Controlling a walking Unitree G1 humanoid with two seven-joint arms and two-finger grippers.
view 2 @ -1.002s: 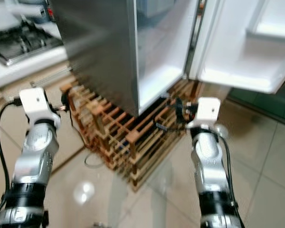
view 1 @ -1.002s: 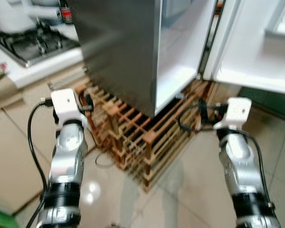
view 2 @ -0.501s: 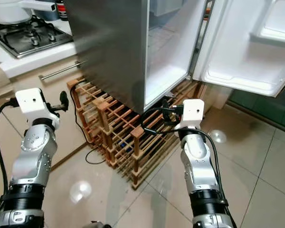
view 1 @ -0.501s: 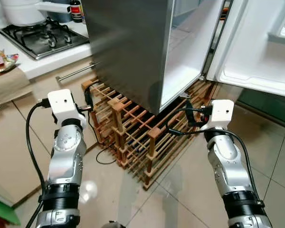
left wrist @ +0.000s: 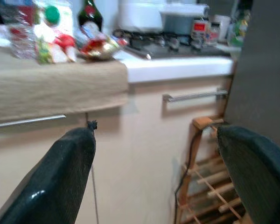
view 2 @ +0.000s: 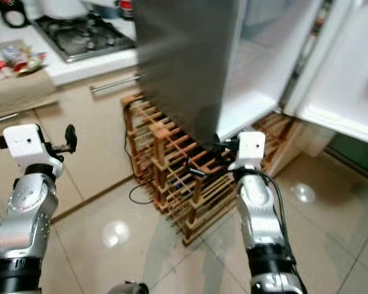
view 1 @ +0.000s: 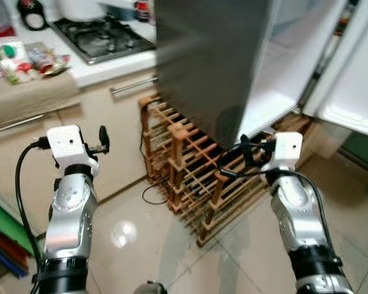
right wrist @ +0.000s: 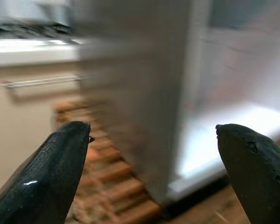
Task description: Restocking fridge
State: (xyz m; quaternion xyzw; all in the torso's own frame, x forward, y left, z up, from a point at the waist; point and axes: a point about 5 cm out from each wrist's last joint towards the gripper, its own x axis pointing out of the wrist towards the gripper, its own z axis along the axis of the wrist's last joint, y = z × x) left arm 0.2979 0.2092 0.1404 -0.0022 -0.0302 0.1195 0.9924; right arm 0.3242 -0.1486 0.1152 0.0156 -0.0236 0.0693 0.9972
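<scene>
One fridge [view 1: 233, 55], one wine rack [view 1: 190, 165]

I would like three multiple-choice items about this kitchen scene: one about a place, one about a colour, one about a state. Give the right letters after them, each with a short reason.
1. Where does the wooden rack stand?
A. on the counter
B. on the floor under the fridge
C. inside the fridge

2. What colour is the fridge's outer side wall?
A. grey metal
B. red
C. green

3. How is the fridge door?
A. shut
B. taken off and laid on the floor
C. swung open

Answers:
1 B, the rack's feet rest on the tiles beneath the fridge's base.
2 A, the broad panel facing the stove is dull grey.
3 C, the white inside is in view and the door stands out to the robot's right.
</scene>
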